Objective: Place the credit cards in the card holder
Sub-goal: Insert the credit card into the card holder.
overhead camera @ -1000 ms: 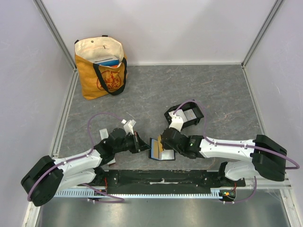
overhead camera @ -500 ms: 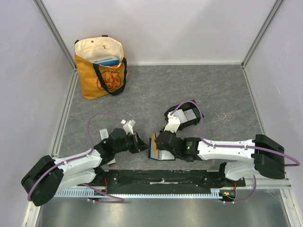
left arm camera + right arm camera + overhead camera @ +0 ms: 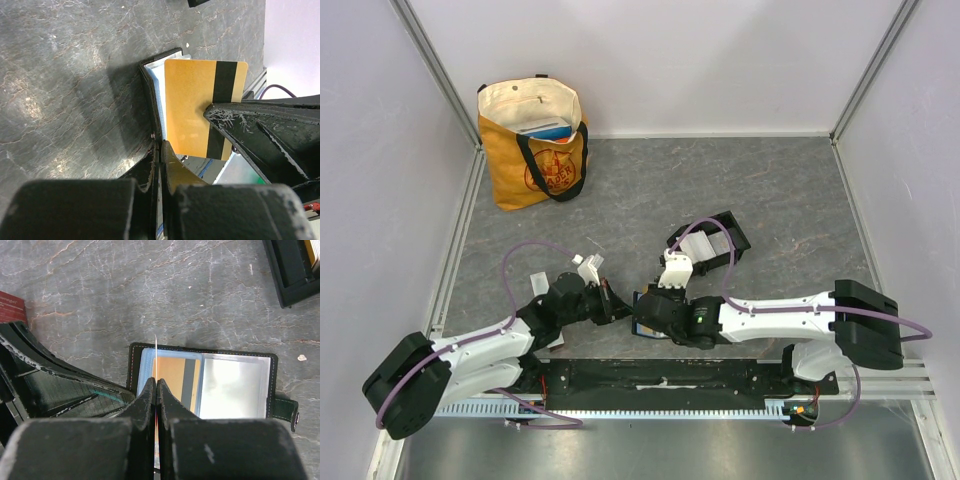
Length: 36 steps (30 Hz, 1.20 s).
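Observation:
The orange-gold credit card (image 3: 192,100) with a black stripe stands on edge over the open black folding wallet (image 3: 235,385). My right gripper (image 3: 156,381) is shut on this card, which appears edge-on as a thin pale line (image 3: 156,352) in the right wrist view. My left gripper (image 3: 161,145) is shut on the wallet's black edge (image 3: 150,85). In the top view both grippers (image 3: 625,308) (image 3: 642,318) meet over the wallet, which the right arm mostly hides. A small black tray sits behind the right wrist, apart from both grippers; its corner (image 3: 287,275) shows at the upper right.
An orange tote bag (image 3: 533,140) stands at the back left by the wall. A dark red flat item (image 3: 10,305) lies left of the wallet. A pale flat piece (image 3: 536,281) lies beside the left arm. Walls enclose the grey table on three sides.
The right arm has swung left toward the left gripper and now covers the wallet from above. The left gripper has closed on the wallet's edge.

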Each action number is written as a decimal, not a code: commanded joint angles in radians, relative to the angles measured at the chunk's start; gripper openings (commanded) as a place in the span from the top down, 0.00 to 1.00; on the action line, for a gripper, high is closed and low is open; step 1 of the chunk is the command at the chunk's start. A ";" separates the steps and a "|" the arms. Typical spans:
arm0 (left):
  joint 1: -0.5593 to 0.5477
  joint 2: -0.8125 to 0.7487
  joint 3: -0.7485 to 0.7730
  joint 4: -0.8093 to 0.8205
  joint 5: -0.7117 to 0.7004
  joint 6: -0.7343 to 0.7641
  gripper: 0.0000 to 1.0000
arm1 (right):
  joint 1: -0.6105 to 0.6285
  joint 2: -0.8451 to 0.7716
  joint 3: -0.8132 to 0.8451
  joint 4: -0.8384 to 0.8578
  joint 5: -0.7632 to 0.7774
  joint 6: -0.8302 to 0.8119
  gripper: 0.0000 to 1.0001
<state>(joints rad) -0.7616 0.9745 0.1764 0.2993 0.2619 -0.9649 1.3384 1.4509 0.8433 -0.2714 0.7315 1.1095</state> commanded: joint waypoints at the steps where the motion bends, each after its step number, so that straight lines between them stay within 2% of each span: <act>1: -0.010 -0.016 -0.002 0.018 -0.021 -0.035 0.98 | 0.015 0.011 0.054 -0.032 0.091 0.044 1.00; 9: -0.030 -0.030 -0.009 0.018 -0.055 -0.057 0.98 | 0.028 -0.029 0.077 -0.034 0.143 0.050 1.00; 24: -0.045 -0.053 -0.017 0.015 -0.084 -0.089 0.98 | 0.031 0.040 0.100 -0.037 0.129 0.046 1.00; 29: -0.048 -0.057 -0.014 0.012 -0.087 -0.087 0.98 | 0.042 0.062 0.120 -0.066 0.146 0.038 1.00; 36: -0.047 -0.071 -0.008 -0.005 -0.095 -0.087 0.98 | 0.068 0.100 0.183 -0.190 0.200 0.041 1.00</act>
<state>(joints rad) -0.8047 0.9268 0.1631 0.2802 0.1852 -1.0283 1.3903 1.5318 0.9657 -0.3798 0.8413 1.1324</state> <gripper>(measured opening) 0.026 0.007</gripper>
